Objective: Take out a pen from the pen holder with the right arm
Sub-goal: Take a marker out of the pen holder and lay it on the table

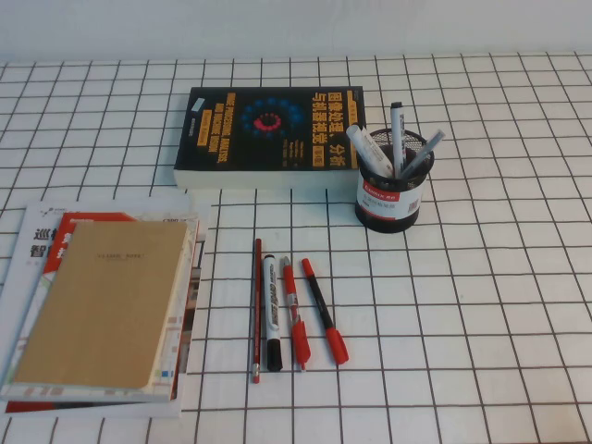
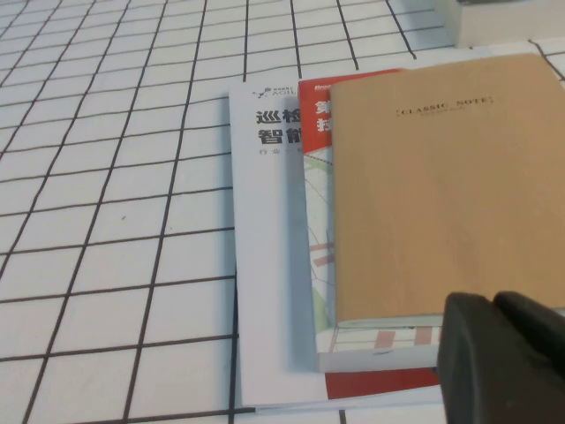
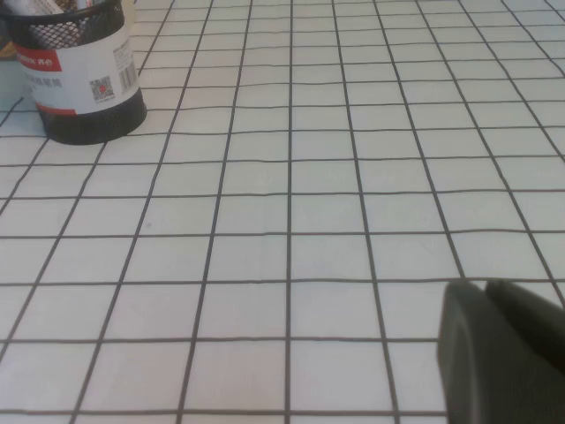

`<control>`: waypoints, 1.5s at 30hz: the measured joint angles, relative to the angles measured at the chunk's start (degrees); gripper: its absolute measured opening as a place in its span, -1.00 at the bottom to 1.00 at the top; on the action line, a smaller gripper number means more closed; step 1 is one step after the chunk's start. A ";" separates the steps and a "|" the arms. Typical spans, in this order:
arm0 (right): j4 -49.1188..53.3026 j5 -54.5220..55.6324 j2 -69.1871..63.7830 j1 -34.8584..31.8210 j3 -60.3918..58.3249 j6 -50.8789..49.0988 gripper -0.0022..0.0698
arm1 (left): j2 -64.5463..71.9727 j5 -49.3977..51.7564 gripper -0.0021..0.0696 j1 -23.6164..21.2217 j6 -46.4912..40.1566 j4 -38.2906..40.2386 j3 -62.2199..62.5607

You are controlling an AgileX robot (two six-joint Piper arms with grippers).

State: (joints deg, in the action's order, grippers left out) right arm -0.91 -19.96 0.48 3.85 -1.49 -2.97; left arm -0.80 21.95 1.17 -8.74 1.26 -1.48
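Now the pen holder [image 1: 388, 194], a black mesh cup with a white and red label, is standing on the white checked table [image 1: 499, 305], just beside the right near corner of a black book [image 1: 268, 134] that is lying flat. Three pens are sticking out of it: a grey marker [image 1: 397, 139] is standing almost upright, a white marker [image 1: 368, 148] is leaning to the left and a grey pen [image 1: 423, 153] is leaning to the right. Nearer to the robot, a red pencil [image 1: 256, 310], a black marker [image 1: 271, 314], a red pen [image 1: 294, 314] and a black pen with red cap [image 1: 322, 310] are lying side by side. At the left, a brown notebook [image 1: 106, 301] is resting on a stack of booklets [image 1: 37, 240]. The right gripper [image 3: 485, 296] is hanging low over bare table, well apart from the pen holder, with its fingers pressed together and grasping nothing. The left gripper [image 2: 494, 305] is hanging short of the near edge of the brown notebook, its fingers also looking closed and empty
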 joint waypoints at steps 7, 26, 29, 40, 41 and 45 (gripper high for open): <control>0.00 0.00 0.00 0.00 0.00 0.00 -0.98 | 0.00 0.00 -0.95 0.00 0.00 0.00 0.00; -1.25 1.52 0.00 0.00 0.00 0.00 -0.98 | 0.00 0.00 -0.95 0.00 0.00 0.00 0.00; -3.74 2.95 0.00 0.00 0.00 0.00 -0.98 | 0.00 0.00 -0.95 0.00 0.00 0.00 0.00; -22.17 9.39 0.00 0.00 0.00 0.00 -0.98 | 0.00 0.00 -0.95 0.00 0.00 0.00 0.00; -23.55 10.08 0.00 0.00 0.00 0.00 -0.98 | 0.00 0.00 -0.95 0.00 0.00 0.00 0.00; -28.87 13.27 0.00 0.00 -0.03 0.00 -0.98 | 0.00 0.00 -0.95 0.00 0.00 0.00 0.00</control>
State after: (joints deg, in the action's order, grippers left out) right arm -29.78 -6.69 0.48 3.85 -1.52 -2.97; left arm -0.80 21.95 1.17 -8.74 1.26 -1.48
